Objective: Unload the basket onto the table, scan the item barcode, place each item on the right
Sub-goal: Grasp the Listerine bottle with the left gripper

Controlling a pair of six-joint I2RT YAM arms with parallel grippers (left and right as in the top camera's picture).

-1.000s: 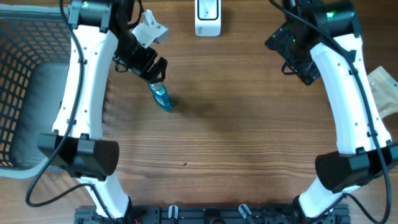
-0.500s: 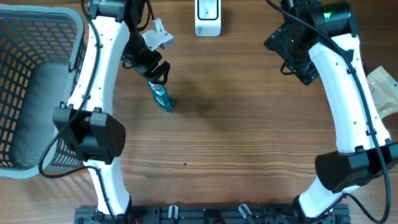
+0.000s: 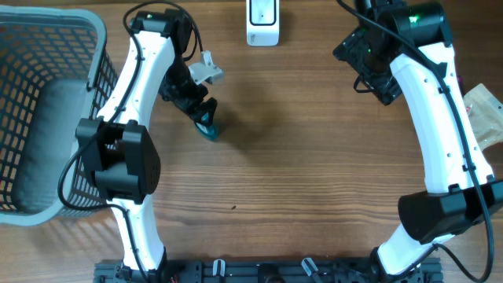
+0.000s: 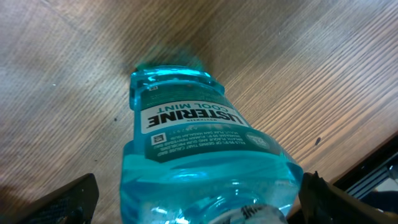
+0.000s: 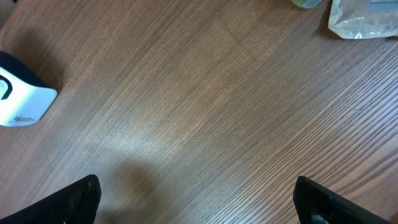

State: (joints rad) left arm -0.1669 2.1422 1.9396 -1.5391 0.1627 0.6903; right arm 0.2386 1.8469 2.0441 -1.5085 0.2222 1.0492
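Mouthwash bottle (image 3: pixel 207 126), clear blue, upright on the wooden table (image 3: pixel 314 181), left of centre and just right of the wire basket (image 3: pixel 96 31). Long axis on a diagonal in the overhead view: cap end up and to the left, under the left gripper (image 3: pixel 200 110); base down and to the right. From the left wrist camera, base pointing away, shoulder and neck nearest the lens, white label in view and reading upside down.

Left arm up along the basket's side, bent sharply at the far edge of the table, forearm doubled back toward the bottle. Fingers (image 4: pixel 62 202) spread wide, one on each side of the neck end; contact with the plastic impossible to tell.

Right arm stretched up the right side, right gripper (image 5: pixel 199 202) wide apart and empty over bare wood, to the right of the white scanner (image 3: pixel 262 22). Pale pouch (image 3: pixel 487 114) at the right edge.
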